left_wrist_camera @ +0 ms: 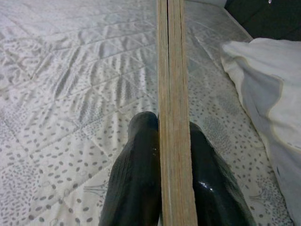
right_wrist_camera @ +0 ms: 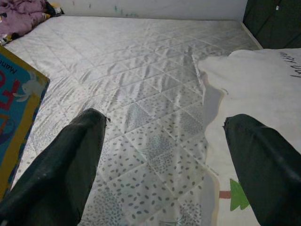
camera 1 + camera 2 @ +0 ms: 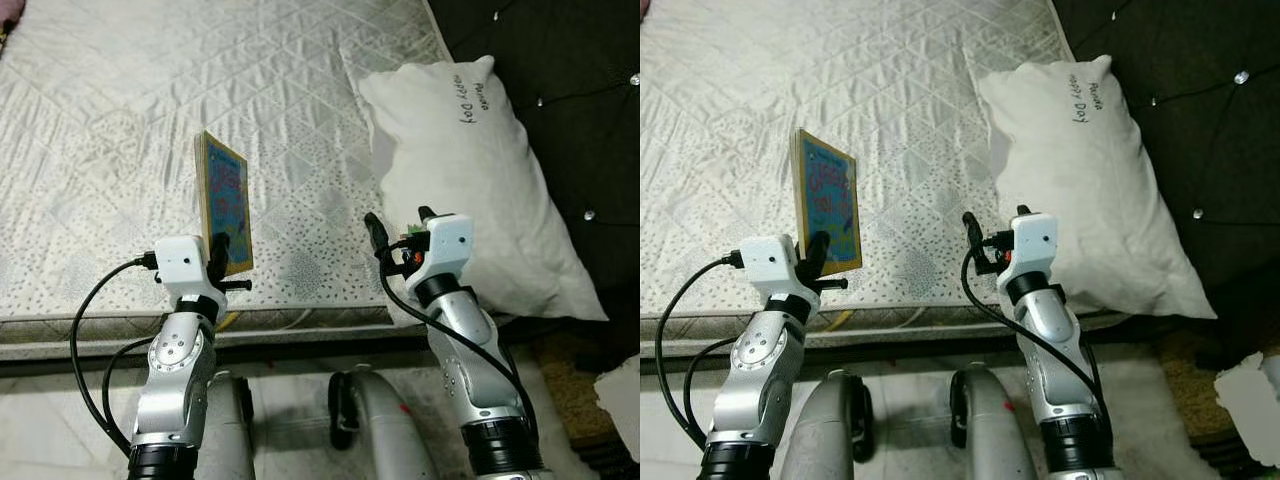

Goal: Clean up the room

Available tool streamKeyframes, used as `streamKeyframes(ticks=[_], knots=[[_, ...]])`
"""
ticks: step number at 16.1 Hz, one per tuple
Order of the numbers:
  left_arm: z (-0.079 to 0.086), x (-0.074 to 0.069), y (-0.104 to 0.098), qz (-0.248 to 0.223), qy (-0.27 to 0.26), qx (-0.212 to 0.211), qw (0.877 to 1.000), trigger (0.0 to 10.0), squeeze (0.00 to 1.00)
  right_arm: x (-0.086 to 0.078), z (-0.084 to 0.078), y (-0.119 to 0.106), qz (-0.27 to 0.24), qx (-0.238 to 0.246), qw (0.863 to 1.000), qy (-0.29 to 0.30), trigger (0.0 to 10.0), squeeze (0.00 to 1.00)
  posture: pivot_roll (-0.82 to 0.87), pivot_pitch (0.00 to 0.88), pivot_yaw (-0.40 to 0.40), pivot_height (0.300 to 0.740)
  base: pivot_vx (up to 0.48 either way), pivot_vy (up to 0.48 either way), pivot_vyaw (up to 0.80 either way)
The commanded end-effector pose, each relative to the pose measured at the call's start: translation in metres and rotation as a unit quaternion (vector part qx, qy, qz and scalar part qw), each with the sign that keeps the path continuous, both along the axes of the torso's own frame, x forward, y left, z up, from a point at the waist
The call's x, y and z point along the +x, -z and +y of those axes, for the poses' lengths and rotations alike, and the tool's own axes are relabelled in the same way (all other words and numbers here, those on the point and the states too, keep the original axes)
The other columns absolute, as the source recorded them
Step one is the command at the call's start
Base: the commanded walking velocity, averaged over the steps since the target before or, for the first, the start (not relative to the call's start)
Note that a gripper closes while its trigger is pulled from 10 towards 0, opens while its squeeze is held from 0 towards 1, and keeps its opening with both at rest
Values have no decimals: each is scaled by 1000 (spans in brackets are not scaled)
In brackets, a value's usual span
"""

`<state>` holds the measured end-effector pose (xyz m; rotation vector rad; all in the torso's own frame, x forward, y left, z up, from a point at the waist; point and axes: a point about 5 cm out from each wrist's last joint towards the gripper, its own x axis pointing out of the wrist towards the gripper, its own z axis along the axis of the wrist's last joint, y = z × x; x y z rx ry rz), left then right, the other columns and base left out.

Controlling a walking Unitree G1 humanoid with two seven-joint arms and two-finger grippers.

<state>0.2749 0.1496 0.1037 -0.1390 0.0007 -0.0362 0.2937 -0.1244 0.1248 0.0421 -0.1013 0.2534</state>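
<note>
Nearest the camera, the left gripper (image 3: 222, 252) is clamped on the lower edge of a thin, hard-covered picture book with a blue and yellow cover (image 3: 223, 201), holding it upright above the near edge of the white quilted mattress (image 3: 120, 130). Its black fingers (image 1: 136, 179) pinch both covers. The right gripper (image 2: 164, 165) hovers empty beside the book, fingers spread wide, close to the white pillow with dark handwriting (image 3: 470, 170).

The grip sits low on a tall book, so a quick swing could, I judge, lever it loose and tip it onto the mattress.

Beyond the pillow stands a dark tufted headboard (image 3: 560, 70). A purple cloth heap (image 2: 23, 14) lies at the mattress's far corner. Pale floor (image 3: 60, 420) runs below the mattress.
</note>
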Motion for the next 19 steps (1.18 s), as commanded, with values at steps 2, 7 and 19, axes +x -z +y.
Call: streamKeyframes(ticks=[2,7,19], knots=[[0,0,-5,-14,-5,0,1000,10000,0,-1,-2,4,6,-4,1000,-1,10000,0,17,252,-44,667,0,0,0],[0,0,-4,-14,-7,-1,1000,10000,0,-1,0,5,7,-4,1000,-9,10000,0,15,254,-41,667,0,0,0],[1,1,-4,-13,-15,-1,1000,10000,0,-1,1,7,9,-5,1000,-16,10000,0,14,256,-42,587,0,0,0]])
